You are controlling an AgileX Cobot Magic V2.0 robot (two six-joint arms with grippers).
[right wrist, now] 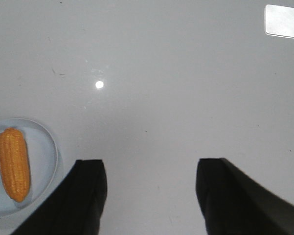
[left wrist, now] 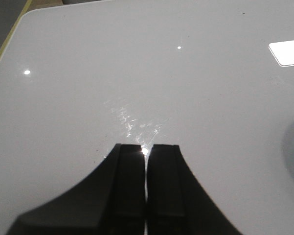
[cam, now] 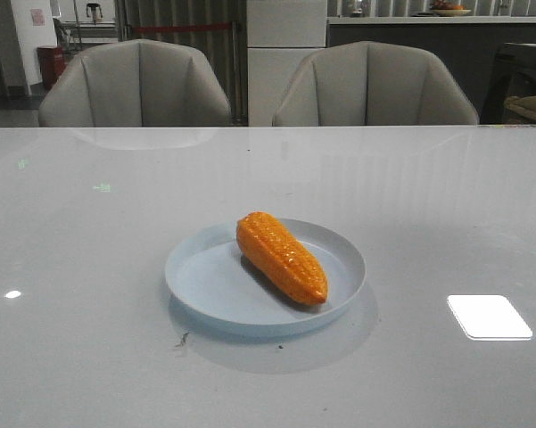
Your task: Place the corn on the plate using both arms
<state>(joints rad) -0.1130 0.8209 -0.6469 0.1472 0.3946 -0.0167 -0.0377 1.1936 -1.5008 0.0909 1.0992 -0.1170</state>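
My left gripper idle, my right one moving, nothing held.
My left gripper (left wrist: pixel 146 161) has its jaws pressed together, only a thin slit between the dark fingers (left wrist: pixel 129 186). My right gripper (right wrist: pixel 151 196) is with jaws spread wide apart, empty.

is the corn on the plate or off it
On it: the corn lies flat inside the plate, within its rim, untouched by any gripper.

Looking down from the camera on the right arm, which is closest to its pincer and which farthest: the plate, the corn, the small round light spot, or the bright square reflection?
Judged from the right pincer, which is open:
1. The plate, just beside one finger.
2. The corn, lying on that plate, slightly farther out.
3. The round light spot, on the bare table ahead.
4. The square reflection, in the far corner.
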